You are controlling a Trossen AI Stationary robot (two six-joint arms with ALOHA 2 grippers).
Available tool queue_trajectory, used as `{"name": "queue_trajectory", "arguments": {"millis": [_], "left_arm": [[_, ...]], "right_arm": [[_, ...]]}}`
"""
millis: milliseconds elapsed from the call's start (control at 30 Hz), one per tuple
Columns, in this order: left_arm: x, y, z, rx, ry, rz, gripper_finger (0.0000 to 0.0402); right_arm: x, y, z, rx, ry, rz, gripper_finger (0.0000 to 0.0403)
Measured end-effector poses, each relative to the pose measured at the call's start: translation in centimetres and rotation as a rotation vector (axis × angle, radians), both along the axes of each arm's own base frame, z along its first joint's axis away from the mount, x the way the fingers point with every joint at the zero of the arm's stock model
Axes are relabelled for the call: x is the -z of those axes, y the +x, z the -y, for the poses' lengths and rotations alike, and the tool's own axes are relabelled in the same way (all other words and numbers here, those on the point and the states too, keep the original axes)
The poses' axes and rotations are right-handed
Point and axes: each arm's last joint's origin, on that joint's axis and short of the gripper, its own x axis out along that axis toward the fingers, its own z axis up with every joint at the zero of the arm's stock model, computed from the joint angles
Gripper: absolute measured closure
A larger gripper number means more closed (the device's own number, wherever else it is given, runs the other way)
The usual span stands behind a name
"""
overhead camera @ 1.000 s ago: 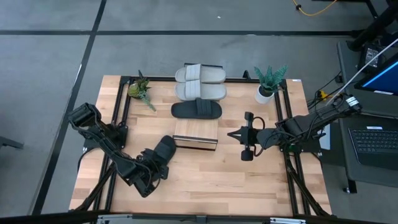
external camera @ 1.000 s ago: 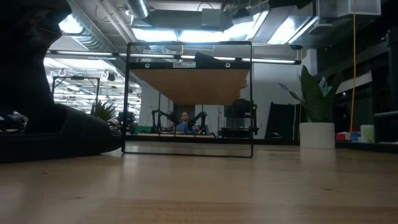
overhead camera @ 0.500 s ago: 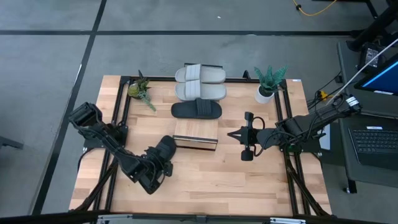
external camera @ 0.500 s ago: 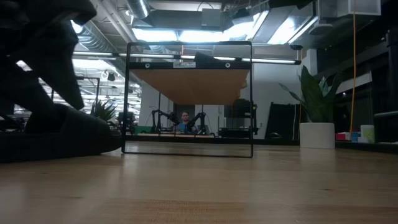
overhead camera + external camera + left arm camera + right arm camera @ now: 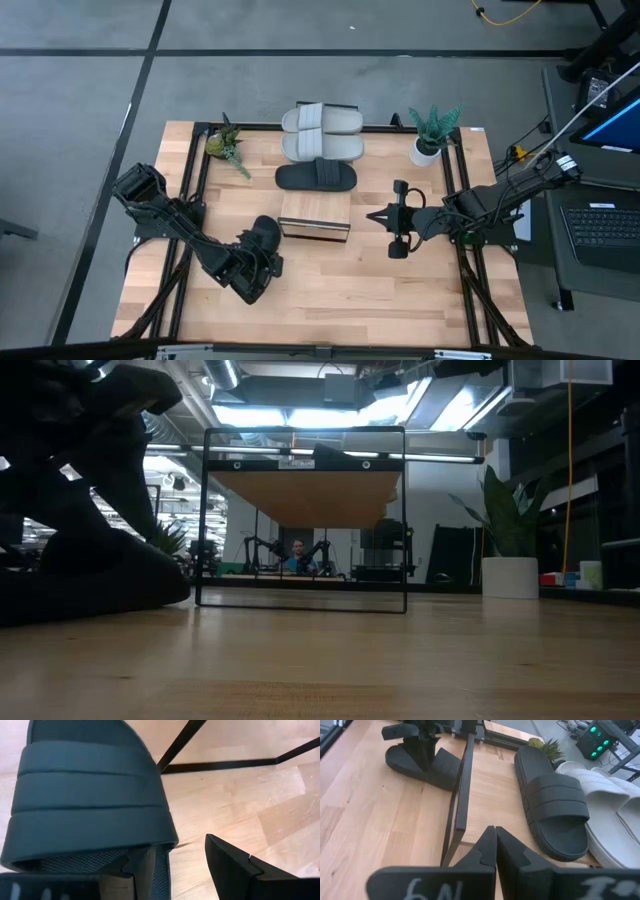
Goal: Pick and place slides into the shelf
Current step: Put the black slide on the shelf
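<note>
One black slide (image 5: 262, 234) lies flat on the table just left of the shelf (image 5: 315, 217), sole down; it also shows in the low view (image 5: 95, 575). My left gripper (image 5: 172, 847) is open at this slide's near end. One finger (image 5: 137, 872) stands over the footbed behind the ribbed strap (image 5: 85, 805), the other (image 5: 225, 865) over bare table. A second black slide (image 5: 316, 177) and two light grey slides (image 5: 322, 133) lie on top of the shelf. My right gripper (image 5: 495, 845) hangs shut to the shelf's right, holding nothing. My left gripper straddles the black slide's side rim (image 5: 167, 865), slanting down from the table's near left. I cannot tell whether either finger touches the slide. The slide rests flat on the table.
Two potted plants stand at the far corners, a small one (image 5: 228, 145) at the left and one in a white pot (image 5: 430, 135) at the right. A black frame (image 5: 195, 180) runs along the table's sides. Bare wood (image 5: 350, 290) lies toward the near edge.
My left gripper has swung toward the table's right edge, along the near end of the black slide. The slide lies on the table, turned and shifted a little.
</note>
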Motion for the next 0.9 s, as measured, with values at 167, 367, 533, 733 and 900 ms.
{"name": "queue_trajectory", "arguments": {"millis": [167, 367, 533, 733, 900], "left_arm": [[0.1, 0.0, 0.0, 0.011, -0.054, -0.044, 0.0239], [0.3, -0.4, 0.6, 0.046, -0.111, -0.099, 0.0239], [0.4, -1.4, 1.0, 0.076, -0.133, -0.187, 0.0239], [0.6, -3.1, 1.4, 0.060, -0.108, -0.276, 0.0239], [0.6, -4.1, 1.6, 0.040, -0.084, -0.313, 0.0239]], "right_arm": [[0.2, -0.1, 0.0, 0.001, -0.006, -0.018, 0.0400], [0.2, -0.1, 0.0, 0.002, -0.006, -0.019, 0.0400], [0.2, -0.1, 0.0, 0.003, -0.005, -0.019, 0.0400], [0.2, -0.1, 0.0, 0.004, -0.003, -0.019, 0.0400], [0.2, -0.1, 0.0, 0.013, 0.014, -0.015, 0.0400]]}}
